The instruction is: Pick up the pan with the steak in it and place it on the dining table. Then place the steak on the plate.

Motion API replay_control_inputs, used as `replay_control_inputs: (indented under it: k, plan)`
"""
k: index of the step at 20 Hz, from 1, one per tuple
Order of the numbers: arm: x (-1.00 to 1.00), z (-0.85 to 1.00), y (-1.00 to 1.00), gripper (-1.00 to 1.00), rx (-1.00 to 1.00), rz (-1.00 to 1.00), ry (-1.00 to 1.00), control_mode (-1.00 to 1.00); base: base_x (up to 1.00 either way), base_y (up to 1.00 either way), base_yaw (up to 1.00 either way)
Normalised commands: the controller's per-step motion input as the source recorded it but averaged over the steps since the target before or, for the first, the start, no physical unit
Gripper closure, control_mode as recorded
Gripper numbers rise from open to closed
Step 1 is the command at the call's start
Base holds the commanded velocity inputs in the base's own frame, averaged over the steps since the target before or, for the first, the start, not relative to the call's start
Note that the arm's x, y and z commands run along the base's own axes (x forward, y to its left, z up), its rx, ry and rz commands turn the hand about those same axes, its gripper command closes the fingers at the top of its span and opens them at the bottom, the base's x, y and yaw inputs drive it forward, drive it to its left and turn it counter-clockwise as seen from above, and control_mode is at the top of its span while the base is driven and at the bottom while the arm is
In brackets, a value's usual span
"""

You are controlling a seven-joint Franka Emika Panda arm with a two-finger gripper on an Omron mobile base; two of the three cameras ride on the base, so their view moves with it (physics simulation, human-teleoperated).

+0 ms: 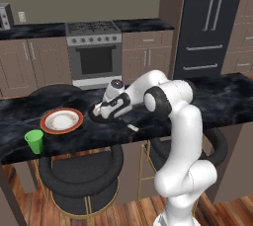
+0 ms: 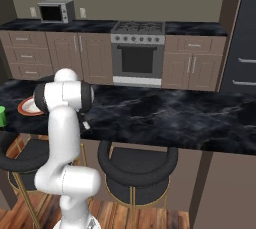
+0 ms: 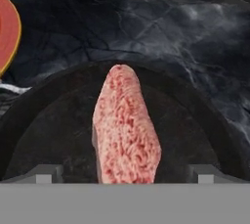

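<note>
The black pan (image 3: 49,130) rests on the dining table's black marble top (image 3: 146,22). In it lies the pink-red steak (image 3: 126,125), pointing away from the hand. My gripper (image 3: 124,173) hangs low over the pan, open, its fingertips (image 3: 44,173) well apart on either side of the steak and clear of it. From the left base view the gripper (image 1: 99,111) covers most of the pan (image 1: 95,116). The orange-rimmed plate (image 1: 62,120) sits just left of the pan, and its rim (image 3: 7,32) shows in the hand view.
A small green cup (image 1: 34,141) stands near the table's front edge, left of the plate. Black round stools (image 1: 81,170) sit under the table's near side. Stove and brown cabinets (image 1: 94,52) line the far wall.
</note>
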Motion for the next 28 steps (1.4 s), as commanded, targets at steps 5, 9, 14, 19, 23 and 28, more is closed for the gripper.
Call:
replay_control_inputs:
  k: [5,9,14,19,23,28]
  plan:
    - [0.02,-0.01,0.0,-1.0,0.0,0.0,0.0,-1.0,0.0,0.0,0.0]
    - [0.15,-0.1,0.01,-1.0,-0.01,0.0,0.02,-1.0,0.0,0.0,0.0]
    - [0.05,-0.21,0.07,-1.0,-0.01,0.0,0.03,-1.0,0.0,0.0,0.0]
    - [0.0,-0.19,0.29,-1.0,-0.04,-0.01,0.0,-1.0,0.0,0.0,0.0]
    - [0.0,-0.08,0.16,-1.0,-0.02,-0.01,0.0,-1.0,0.0,0.0,0.0]
    - [0.0,-0.16,0.0,-1.0,-0.01,0.0,0.02,-1.0,0.0,0.0,0.0]
